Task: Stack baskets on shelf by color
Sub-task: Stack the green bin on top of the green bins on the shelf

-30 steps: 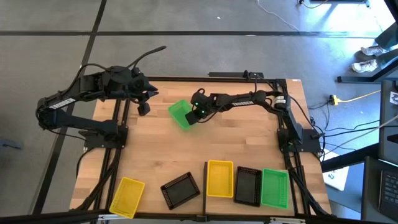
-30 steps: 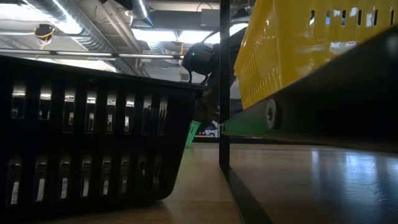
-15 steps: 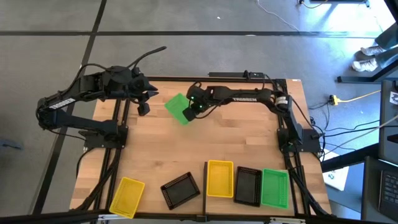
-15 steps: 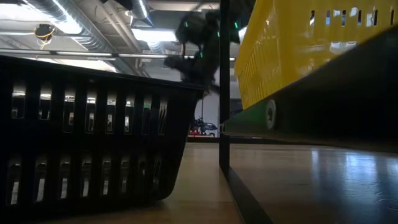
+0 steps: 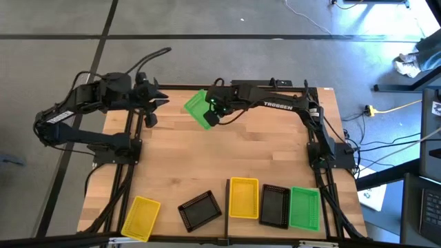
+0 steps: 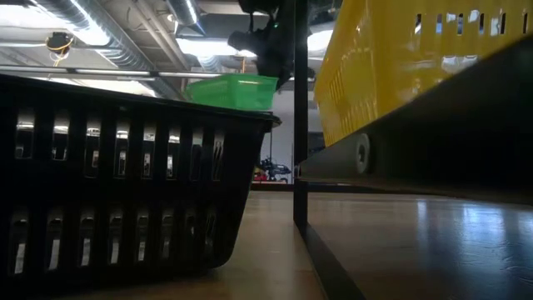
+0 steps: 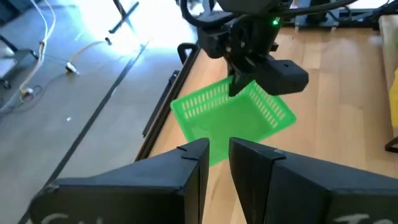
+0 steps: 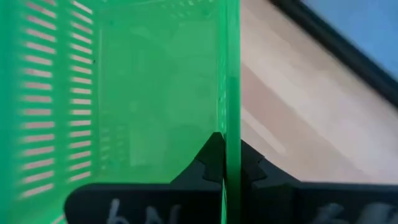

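Right gripper (image 5: pixel 213 116) pinches the wall of a green lattice plastic basket (image 5: pixel 198 109), lifted off the table, prob. for carrying to the shelf. Left gripper (image 5: pixel 147 114) waits nearby, fingers slightly apart, empty.

Grey concrete floor (image 5: pixel 207 21) with dark seam lines around the wooden table (image 5: pixel 207 158). Cables (image 5: pixel 396 145) trail on the floor beside it. Ceiling ducts (image 6: pixel 100 33) and bright ceiling lights (image 6: pixel 208 46) overhead.
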`<state>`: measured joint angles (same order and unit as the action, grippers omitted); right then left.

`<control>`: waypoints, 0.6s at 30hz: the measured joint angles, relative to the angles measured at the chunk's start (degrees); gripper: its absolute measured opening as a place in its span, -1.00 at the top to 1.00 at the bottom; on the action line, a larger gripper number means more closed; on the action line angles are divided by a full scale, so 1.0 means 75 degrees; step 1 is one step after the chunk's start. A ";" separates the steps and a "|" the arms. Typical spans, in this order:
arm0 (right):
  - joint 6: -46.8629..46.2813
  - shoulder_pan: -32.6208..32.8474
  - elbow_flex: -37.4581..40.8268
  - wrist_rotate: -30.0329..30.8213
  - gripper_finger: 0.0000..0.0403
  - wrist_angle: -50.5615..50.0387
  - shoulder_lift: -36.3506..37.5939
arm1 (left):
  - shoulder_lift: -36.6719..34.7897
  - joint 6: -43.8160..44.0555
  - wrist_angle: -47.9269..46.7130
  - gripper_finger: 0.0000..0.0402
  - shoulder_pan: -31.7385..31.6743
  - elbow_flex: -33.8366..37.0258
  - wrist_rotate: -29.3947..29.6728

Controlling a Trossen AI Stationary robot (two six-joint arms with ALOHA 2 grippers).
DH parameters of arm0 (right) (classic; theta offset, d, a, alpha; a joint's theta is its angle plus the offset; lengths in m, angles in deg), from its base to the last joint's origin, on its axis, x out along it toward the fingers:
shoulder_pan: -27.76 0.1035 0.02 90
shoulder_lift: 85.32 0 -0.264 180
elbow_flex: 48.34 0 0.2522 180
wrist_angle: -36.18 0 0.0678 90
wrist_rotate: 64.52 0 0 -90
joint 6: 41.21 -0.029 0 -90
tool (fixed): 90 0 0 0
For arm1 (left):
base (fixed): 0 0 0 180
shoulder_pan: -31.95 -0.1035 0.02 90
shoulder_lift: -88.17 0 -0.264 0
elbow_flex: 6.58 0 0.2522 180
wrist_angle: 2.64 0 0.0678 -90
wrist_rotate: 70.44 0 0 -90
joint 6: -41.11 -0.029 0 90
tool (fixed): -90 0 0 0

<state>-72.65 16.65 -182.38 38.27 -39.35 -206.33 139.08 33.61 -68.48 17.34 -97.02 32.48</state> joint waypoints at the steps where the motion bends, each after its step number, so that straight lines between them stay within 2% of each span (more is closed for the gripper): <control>1: -0.0009 0.0020 -0.0103 0.0170 1.00 -0.0206 0.0000 | -0.0069 -0.0045 0.0000 0.73 -0.0001 0.0000 0.0000; 11: -0.1362 0.0374 -0.1582 0.1923 1.00 -0.3737 0.0000 | -0.0396 -0.0093 0.0000 0.73 -0.0001 0.0000 0.0000; 15: -0.1434 0.0596 -0.1958 0.2155 1.00 -0.3697 0.0194 | -0.0391 -0.0099 0.0000 0.73 -0.0001 0.0000 -0.0003; 18: -0.1677 0.0754 -0.1773 0.2353 1.00 -0.3787 0.0554 | -0.0369 -0.0098 -0.0001 0.73 0.0001 0.0000 -0.0009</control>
<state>-85.23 22.30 -195.67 55.91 -67.75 -202.18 136.32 32.88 -68.49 17.35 -97.02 32.42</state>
